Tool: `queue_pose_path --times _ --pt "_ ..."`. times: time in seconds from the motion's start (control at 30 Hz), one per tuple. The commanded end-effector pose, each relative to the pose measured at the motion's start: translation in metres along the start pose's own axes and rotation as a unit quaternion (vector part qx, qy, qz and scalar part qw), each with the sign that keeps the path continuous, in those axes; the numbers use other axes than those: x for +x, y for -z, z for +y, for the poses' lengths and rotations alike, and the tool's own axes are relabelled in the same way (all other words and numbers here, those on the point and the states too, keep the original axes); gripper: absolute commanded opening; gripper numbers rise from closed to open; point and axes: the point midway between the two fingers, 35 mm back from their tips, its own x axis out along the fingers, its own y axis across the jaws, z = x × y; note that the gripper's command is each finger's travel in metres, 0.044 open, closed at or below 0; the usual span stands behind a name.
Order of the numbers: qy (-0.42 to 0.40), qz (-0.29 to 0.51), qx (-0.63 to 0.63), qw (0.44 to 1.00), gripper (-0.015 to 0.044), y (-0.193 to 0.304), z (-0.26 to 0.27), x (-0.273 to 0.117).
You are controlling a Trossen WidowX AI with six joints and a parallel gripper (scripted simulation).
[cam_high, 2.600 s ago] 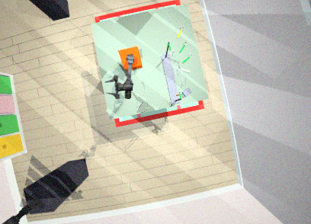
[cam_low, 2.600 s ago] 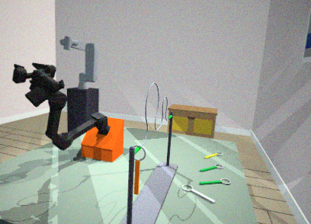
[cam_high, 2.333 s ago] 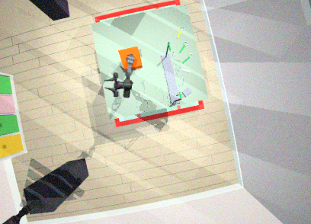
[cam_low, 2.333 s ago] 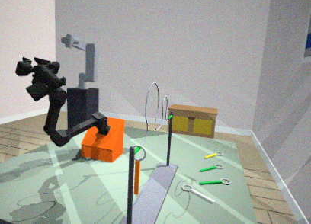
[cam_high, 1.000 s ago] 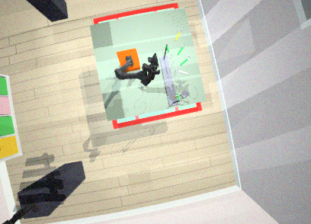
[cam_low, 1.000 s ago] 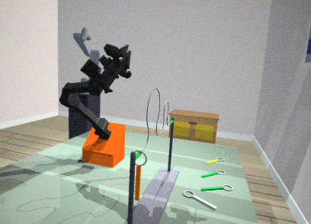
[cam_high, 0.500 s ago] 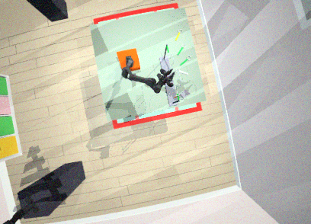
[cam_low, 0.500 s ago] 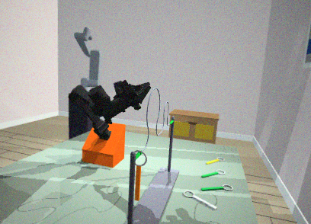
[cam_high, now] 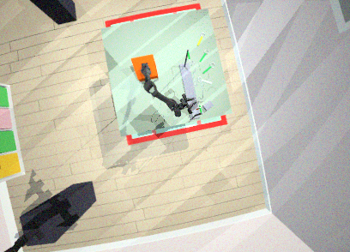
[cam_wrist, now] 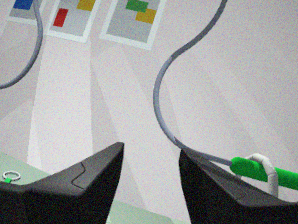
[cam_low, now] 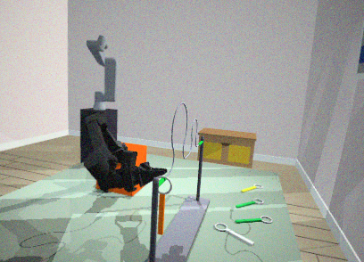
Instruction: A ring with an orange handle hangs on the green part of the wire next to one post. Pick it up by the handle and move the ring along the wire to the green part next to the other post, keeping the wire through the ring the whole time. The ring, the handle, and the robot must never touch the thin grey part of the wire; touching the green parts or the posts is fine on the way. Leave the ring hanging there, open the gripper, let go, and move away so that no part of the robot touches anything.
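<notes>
The ring [cam_low: 170, 185] [cam_wrist: 273, 181] hangs around the green part [cam_low: 161, 183] [cam_wrist: 248, 169] beside the near post [cam_low: 153, 221]. Its orange handle [cam_low: 161, 214] hangs straight down in the exterior view; in the wrist view it is hidden. The thin grey wire [cam_low: 173, 132] [cam_wrist: 156, 100] rises from there in loops to the other green part [cam_low: 201, 143] at the far post [cam_low: 200, 172]. My gripper [cam_low: 164, 171] [cam_wrist: 152, 152] is partly open with nothing between its fingers. It is close to the wire's near end, above handle height. The ring shows to the right, partly behind the right finger in the wrist view.
Both posts stand on a lavender base [cam_high: 187, 84] [cam_low: 187, 225]. Beside it lie a yellow wand [cam_high: 200, 40] [cam_low: 248, 189], two green wands and a white wand [cam_low: 241, 236]. The arm stands on an orange block [cam_high: 137, 64] [cam_low: 139, 151]. A wooden cabinet [cam_low: 227, 134] is behind.
</notes>
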Motion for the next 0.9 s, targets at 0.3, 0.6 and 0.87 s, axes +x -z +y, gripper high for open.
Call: queue_pose_path --times 0.3,0.6,0.87 --pt "0.072 0.133 0.08 0.985 0.016 0.151 -0.025 -0.126" --pt "0.075 0.133 0.081 0.985 0.016 0.124 -0.038 -0.072" --pt "0.075 0.133 0.081 0.985 0.016 0.12 -0.04 -0.065"
